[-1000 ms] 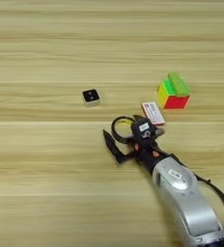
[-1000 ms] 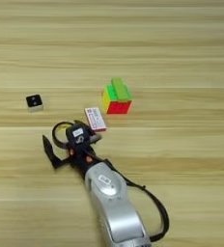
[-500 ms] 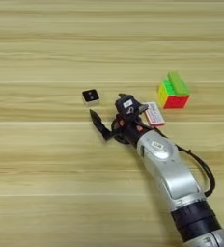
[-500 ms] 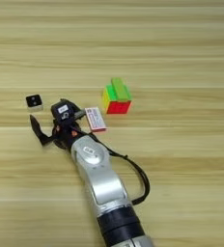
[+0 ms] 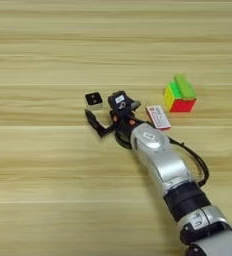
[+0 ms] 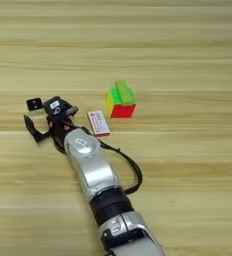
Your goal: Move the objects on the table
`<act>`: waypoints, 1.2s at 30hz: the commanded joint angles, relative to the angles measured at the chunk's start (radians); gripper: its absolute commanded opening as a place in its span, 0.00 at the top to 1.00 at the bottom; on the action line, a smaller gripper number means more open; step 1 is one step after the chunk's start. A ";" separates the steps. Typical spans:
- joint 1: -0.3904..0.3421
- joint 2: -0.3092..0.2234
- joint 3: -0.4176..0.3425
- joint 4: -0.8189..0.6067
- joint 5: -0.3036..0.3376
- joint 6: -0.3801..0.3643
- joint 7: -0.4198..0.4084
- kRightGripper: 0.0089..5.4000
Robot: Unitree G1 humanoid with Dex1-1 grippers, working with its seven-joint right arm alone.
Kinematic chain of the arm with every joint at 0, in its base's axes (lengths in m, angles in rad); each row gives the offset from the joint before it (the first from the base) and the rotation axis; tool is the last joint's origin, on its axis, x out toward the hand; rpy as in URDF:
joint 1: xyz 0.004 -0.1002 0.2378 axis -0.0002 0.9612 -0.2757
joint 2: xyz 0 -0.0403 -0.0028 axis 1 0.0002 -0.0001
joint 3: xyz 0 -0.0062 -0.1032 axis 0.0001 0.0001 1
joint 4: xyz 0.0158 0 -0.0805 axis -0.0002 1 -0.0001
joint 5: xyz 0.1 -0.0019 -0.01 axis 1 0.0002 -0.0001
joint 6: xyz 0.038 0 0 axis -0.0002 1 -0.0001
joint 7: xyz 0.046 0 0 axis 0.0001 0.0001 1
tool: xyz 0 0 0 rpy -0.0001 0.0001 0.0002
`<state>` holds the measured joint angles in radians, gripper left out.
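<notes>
A tiny white-and-black square block point(image 5: 93, 100) lies on the wooden table point(image 5: 38, 190) left of centre. My right gripper point(image 5: 104, 108) is open right beside it, one black finger point(image 5: 91, 119) just below the block and the other point(image 5: 120, 98) to its right. The block sits at the mouth of the gap, and I cannot tell whether it touches a finger. A flat white-and-red box point(image 5: 158, 117) lies just right of my wrist. Further right stands the green, yellow and red puzzle cube point(image 5: 179, 95). In the right eye view the block point(image 6: 34, 104) and gripper point(image 6: 42, 115) sit near the left edge.
My silver forearm point(image 5: 158, 160) runs from the bottom right corner up to the gripper, with a black cable point(image 5: 198, 165) looping on its right side. Bare planks stretch across the far half and the left of the table.
The arm has reached leftward and further away, carrying the gripper from beside the white-and-red box to the small block. Box, cube and block have stayed put.
</notes>
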<state>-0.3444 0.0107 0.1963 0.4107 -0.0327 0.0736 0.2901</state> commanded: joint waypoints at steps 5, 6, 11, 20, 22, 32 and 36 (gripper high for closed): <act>-0.143 0.016 -0.022 0.090 0.002 -0.081 -0.004 0.01; -0.151 0.018 -0.023 0.108 0.001 -0.087 -0.004 0.01; -0.188 0.025 -0.030 0.184 0.002 -0.119 -0.006 0.01; -0.254 0.037 -0.047 0.300 0.000 -0.168 -0.007 0.01; -0.264 0.039 -0.051 0.316 0.001 -0.177 -0.007 0.01; -0.275 0.044 -0.061 0.350 0.004 -0.202 0.007 0.06; -0.276 0.045 -0.062 0.351 0.003 -0.204 0.008 0.15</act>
<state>-0.5363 0.0471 0.1443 0.7998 -0.0328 -0.0986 0.2975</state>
